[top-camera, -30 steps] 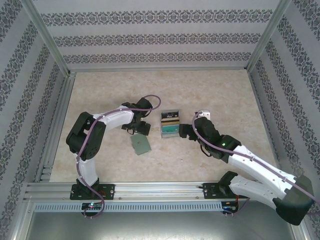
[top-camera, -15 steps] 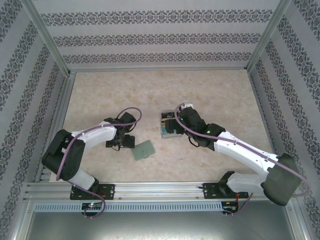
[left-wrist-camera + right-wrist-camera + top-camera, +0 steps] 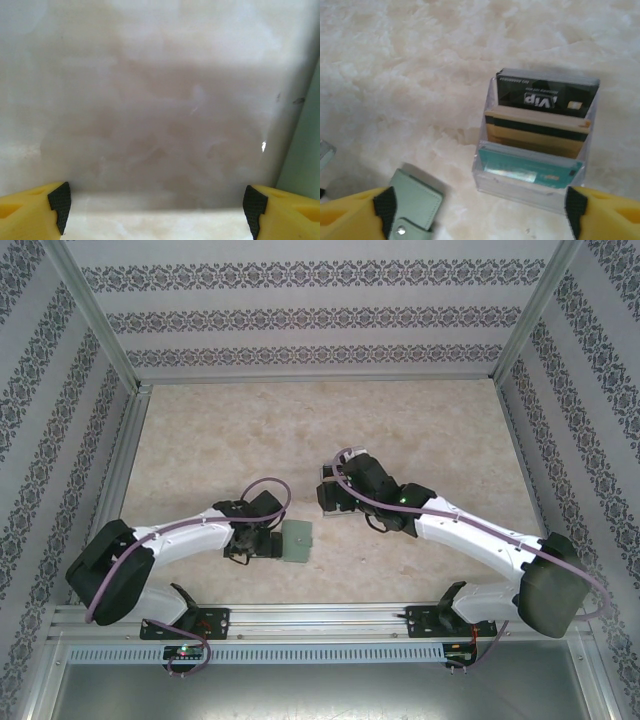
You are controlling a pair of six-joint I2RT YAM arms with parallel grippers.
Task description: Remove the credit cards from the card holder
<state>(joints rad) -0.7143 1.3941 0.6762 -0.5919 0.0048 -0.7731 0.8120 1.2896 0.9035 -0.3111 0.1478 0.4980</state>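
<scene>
Three credit cards stand in a clear tiered card holder: a black card at the back, a tan-gold card in the middle, a teal-green card in front. My right gripper hovers open just in front of the holder, nothing between its fingers. From above, the right gripper covers most of the card holder. My left gripper is open low over bare table, beside a pale green wallet. The left gripper holds nothing.
The pale green wallet, with a snap flap, lies flat close to the left gripper's right finger; its edge shows at the right of the left wrist view. Patterned walls and metal rails enclose the marble table.
The right arm swung left and out over the card holder. The left arm folded lower and nearer, its gripper dropping toward the front. The wallet shifted slightly right and nearer.
</scene>
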